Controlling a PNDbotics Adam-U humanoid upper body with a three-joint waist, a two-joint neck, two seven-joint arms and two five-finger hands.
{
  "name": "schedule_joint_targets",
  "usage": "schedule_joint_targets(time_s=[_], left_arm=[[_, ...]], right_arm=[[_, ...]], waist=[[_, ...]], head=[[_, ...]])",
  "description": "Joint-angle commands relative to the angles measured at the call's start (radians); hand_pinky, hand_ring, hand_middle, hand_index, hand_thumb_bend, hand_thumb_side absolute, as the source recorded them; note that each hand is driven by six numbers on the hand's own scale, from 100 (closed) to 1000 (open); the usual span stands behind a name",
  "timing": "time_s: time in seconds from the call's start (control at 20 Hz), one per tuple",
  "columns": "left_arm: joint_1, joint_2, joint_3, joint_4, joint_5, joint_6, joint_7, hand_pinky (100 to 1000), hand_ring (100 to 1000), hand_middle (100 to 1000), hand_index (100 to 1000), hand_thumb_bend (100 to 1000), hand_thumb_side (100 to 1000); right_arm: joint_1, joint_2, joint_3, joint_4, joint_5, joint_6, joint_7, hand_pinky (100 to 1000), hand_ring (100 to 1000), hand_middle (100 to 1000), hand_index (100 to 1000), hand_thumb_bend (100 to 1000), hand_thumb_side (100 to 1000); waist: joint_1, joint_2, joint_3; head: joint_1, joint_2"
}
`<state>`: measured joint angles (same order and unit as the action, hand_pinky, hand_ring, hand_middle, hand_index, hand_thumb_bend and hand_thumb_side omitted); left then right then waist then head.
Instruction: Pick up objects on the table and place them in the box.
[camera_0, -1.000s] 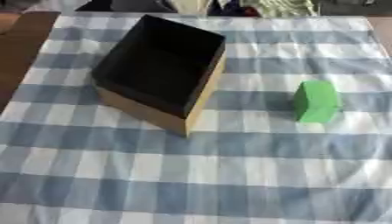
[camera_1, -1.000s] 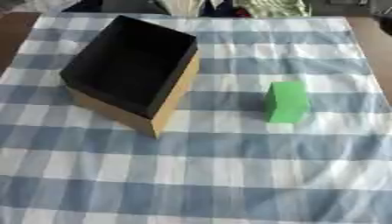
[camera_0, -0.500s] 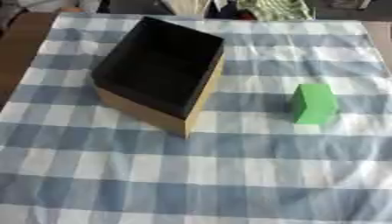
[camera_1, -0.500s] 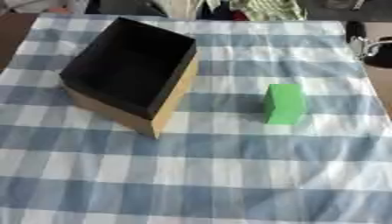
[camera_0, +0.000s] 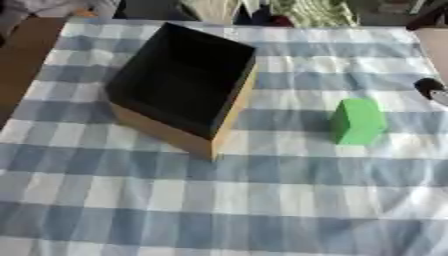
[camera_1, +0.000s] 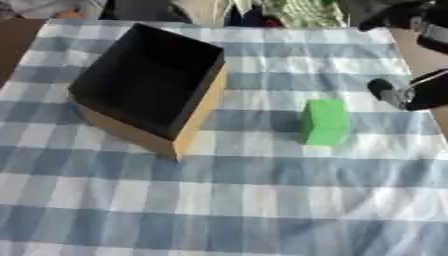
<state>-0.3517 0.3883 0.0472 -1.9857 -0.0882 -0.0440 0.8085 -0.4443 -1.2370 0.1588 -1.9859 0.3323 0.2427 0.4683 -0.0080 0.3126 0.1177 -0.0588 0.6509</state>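
On a blue-and-white checked tablecloth (camera_0: 219, 200) sits an open cardboard box (camera_0: 179, 90), black inside and tan on its outer walls, turned at an angle so one corner points toward the near edge. Its inside shows only dark walls and floor. To the right of the box, apart from it with a strip of bare cloth between them, stands a green block (camera_1: 325, 122), upright, with nothing lying between it and the box's open top.

Right of the green block, near the cloth's right edge, the robot's right hand (camera_1: 398, 93) comes in from the side: a black, rounded tip with a silver part behind it, close to the block but not touching it. Only that part of the hand shows, but its fingers are open. Another dark piece of the right arm (camera_1: 411, 17) shows beyond the box's far right, at the upper corner.

Beyond the box, past the cloth's far edge, lies a jumble of striped and dark things (camera_0: 262, 10), too blurred to name. Left of the box, bare brown tabletop (camera_0: 26, 45) shows beside the cloth.
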Motion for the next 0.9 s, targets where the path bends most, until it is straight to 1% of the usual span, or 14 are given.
schedule_joint_targets(time_s=[0.05, 0.2, 0.3, 0.35, 0.45, 0.55, 0.6, 0.9], left_arm=[[-0.01, 0.03, 0.001, -0.014, 0.001, -0.001, -0.005, 640, 702, 588, 748, 260, 419], [-0.01, 0.03, 0.001, -0.014, 0.001, -0.001, -0.005, 640, 702, 588, 747, 257, 418], [-0.01, 0.03, 0.001, -0.014, 0.001, -0.001, -0.005, 640, 703, 588, 747, 257, 418], [-0.01, 0.031, 0.001, -0.014, 0.001, -0.001, -0.005, 640, 703, 588, 747, 257, 417], [-0.01, 0.03, 0.0, -0.014, 0.001, -0.001, -0.005, 639, 703, 588, 747, 255, 418], [-0.01, 0.029, 0.0, -0.014, 0.002, -0.001, -0.005, 639, 703, 587, 747, 252, 416], [-0.01, 0.029, -0.001, -0.014, 0.002, -0.001, -0.005, 639, 703, 587, 747, 251, 417], [-0.012, 0.028, -0.002, -0.014, 0.004, -0.001, -0.006, 639, 704, 587, 747, 253, 417]], right_arm=[[-0.016, -0.046, -0.002, -0.014, -0.001, 0.009, 0.054, 967, 977, 915, 974, 358, 100], [-0.022, -0.047, 0.007, -0.014, -0.012, 0.031, 0.097, 975, 983, 904, 983, 355, 100], [-0.029, -0.047, 0.012, -0.014, -0.018, 0.041, 0.114, 979, 987, 909, 979, 370, 121], [-0.031, -0.047, 0.015, -0.014, -0.018, 0.045, 0.121, 979, 986, 908, 977, 374, 136], [-0.036, -0.047, 0.021, -0.014, -0.016, 0.053, 0.129, 977, 984, 899, 971, 390, 200], [-0.04, -0.048, 0.028, -0.014, -0.013, 0.063, 0.133, 976, 984, 898, 973, 394, 228], [-0.043, -0.047, 0.032, -0.014, -0.012, 0.069, 0.133, 976, 986, 902, 977, 393, 258], [-0.068, -0.041, 0.073, -0.014, -0.009, 0.128, 0.153, 980, 991, 907, 987, 370, 330]], waist=[[-0.001, -0.02, 0.0], [-0.001, -0.021, 0.002], [-0.001, -0.021, 0.003], [-0.001, -0.021, 0.004], [-0.001, -0.02, 0.004], [-0.001, -0.019, 0.005], [-0.001, -0.019, 0.006], [-0.002, -0.016, 0.014]], head=[[-0.005, -0.01], [-0.008, -0.011], [-0.009, -0.011], [-0.009, -0.011], [-0.011, -0.011], [-0.012, -0.01], [-0.013, -0.01], [-0.023, -0.01]])
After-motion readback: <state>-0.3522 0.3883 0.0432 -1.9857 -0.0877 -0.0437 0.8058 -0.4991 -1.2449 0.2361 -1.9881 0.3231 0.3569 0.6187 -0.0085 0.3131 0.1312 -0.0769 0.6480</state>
